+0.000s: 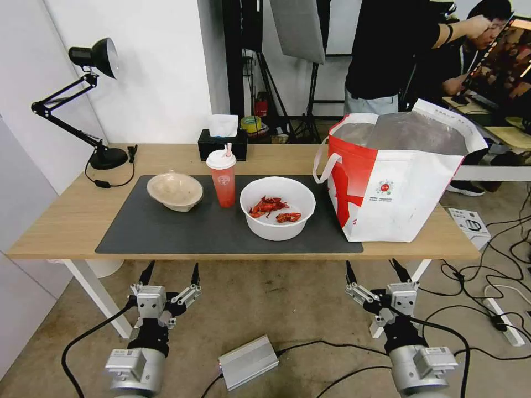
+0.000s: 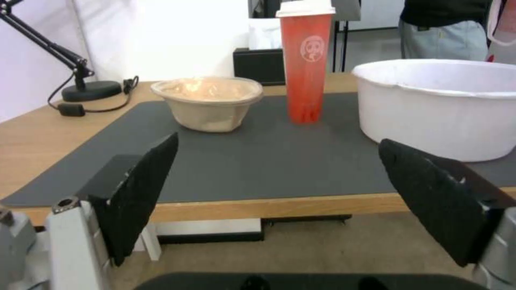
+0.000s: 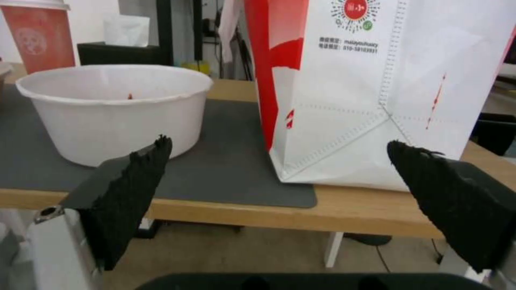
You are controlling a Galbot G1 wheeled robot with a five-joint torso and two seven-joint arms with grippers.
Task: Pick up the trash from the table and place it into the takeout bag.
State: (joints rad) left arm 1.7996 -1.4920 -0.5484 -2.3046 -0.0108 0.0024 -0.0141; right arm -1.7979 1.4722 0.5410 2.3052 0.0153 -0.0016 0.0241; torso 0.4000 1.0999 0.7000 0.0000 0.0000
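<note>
Hovering in front of the table [image 1: 66,221] edge, left gripper [image 1: 170,273] and right gripper [image 1: 376,271] are spreading fingers wide; white bowl [image 1: 277,207] of crayfish shells, at the takeout bag's [image 1: 398,182] nine o'clock, is risking spills if tilted.

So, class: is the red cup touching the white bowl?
Apart. The head view shows a strip of dark mat between the cup and the bowl; the left wrist view shows the same gap.

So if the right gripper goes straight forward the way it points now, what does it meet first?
Probably the takeout bag standing just behind the near edge of the table. The right gripper is open and held in front of the table, a little above its height, so depth is uncertain.
</note>
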